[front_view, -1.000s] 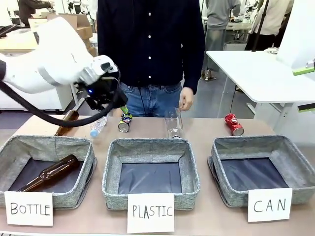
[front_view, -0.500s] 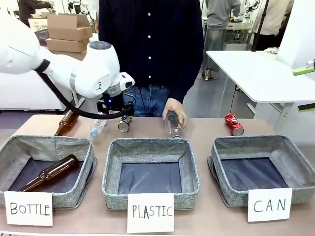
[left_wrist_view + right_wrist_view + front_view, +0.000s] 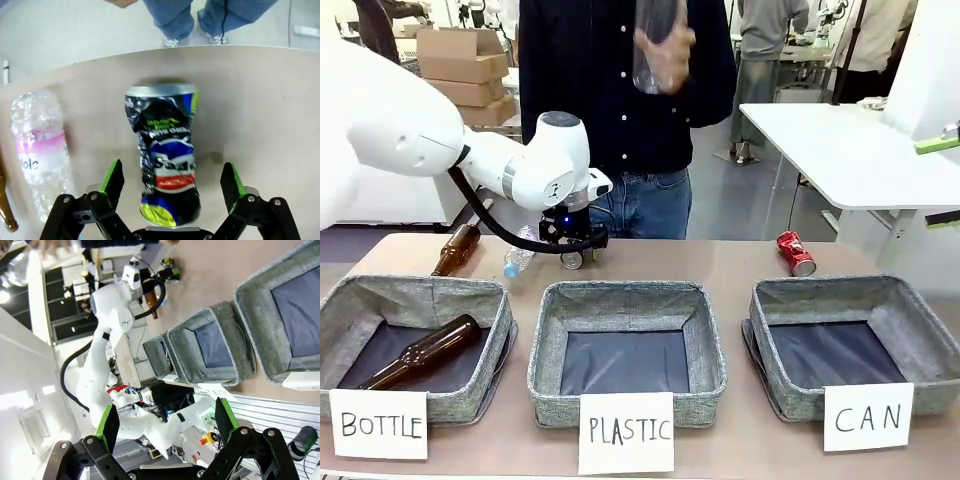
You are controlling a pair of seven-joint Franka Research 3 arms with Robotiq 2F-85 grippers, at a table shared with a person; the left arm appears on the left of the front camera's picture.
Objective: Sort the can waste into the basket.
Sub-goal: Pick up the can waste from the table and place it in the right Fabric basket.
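While looking along the left gripper (image 3: 171,174), found its jaws released and wide, straddling without touching the dark crushed can (image 3: 165,155) lying on the table (image 3: 260,110). Noted a clear plastic bottle (image 3: 40,150) just beside that can. Saw the red can (image 3: 796,253) on the table near the basket (image 3: 920,325) signed CAN, outside it. Found the right gripper (image 3: 163,422) likewise unclenched, grasping nothing.
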